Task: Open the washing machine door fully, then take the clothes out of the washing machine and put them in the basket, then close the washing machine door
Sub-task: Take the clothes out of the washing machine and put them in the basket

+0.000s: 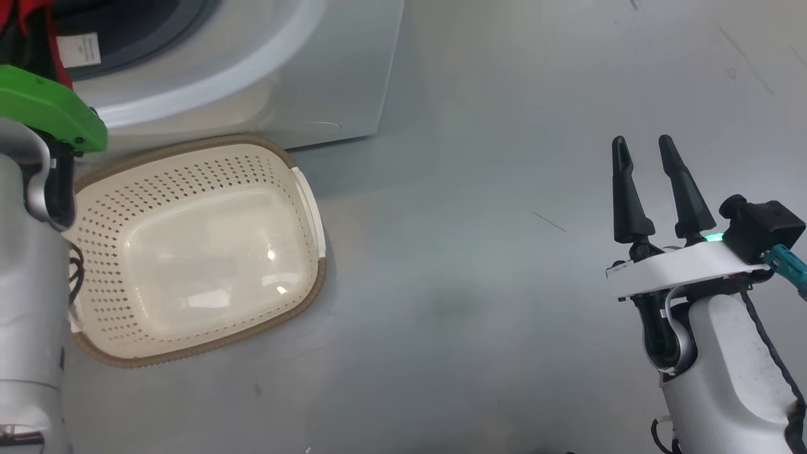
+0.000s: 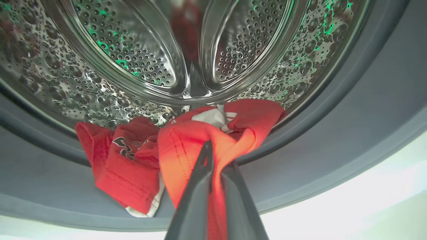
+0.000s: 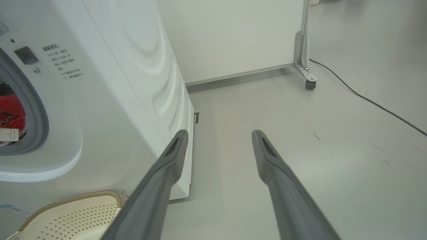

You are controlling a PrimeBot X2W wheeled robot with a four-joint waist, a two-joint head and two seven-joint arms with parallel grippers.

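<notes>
Grey floor (image 1: 504, 252) spreads wide to the right of the washing machine (image 1: 302, 75), and that is where I have the most room to swing. On my right wrist view a white panel on a caster foot (image 3: 310, 83) closes the far side, and a dark cable (image 3: 367, 100) runs across the floor beyond it.

The right gripper (image 1: 644, 144) hangs over that bare stretch, well apart from the machine's corner edge, fingers spread with nothing between them.

The left gripper (image 2: 218, 156) is at the mouth of the steel drum (image 2: 133, 43), its two fingers pinched narrow on a fold of the clothes (image 2: 126, 166). The red fabric drapes from the drum's lower lip over the grey gasket (image 2: 333, 133) — one bunch lies left of the fingers, showing dark print and a white hem.

The basket (image 1: 101, 252) sits on the floor just beside the machine's front base, its brown rim close under the white front edge. My left forearm, under its green cover (image 1: 44, 107), crosses the basket's left end in the head view.
</notes>
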